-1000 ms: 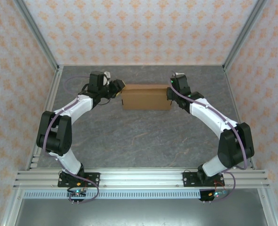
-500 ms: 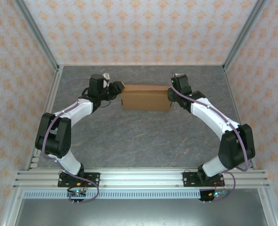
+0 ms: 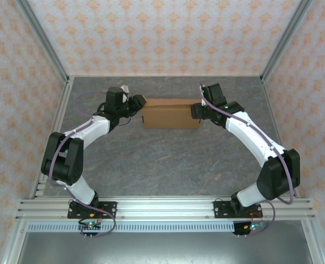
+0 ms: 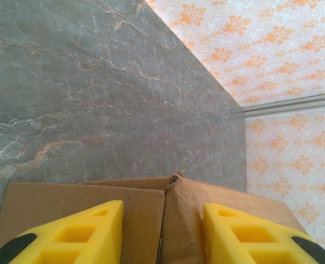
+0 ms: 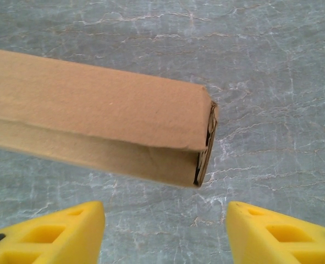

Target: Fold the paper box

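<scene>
Marble table (image 3: 162, 159), paper box (image 3: 171, 113) lying crosswise

It sits toward 12 o'clock, long axis 9 to 3. Left gripper (image 3: 136, 103), jaws parted, is at its 9 o'clock end; right gripper (image 5: 165, 212), released, hangs just off the 3 o'clock end.

Soft, even light is falling from overhead on the grey marbled desk (image 3: 167, 159), leaving only faint, diffuse shadows beneath the arms. The paper box (image 5: 96, 110) is casting a dim, soft-edged shadow along its near side. No glare is showing. The wallpaper (image 4: 272, 44) is looking bright and slightly washed out. The right hand (image 5: 165, 234) is showing yellow fingers (image 5: 52, 234) slightly soft near the lens, while the desk veins are reading crisp.
</scene>
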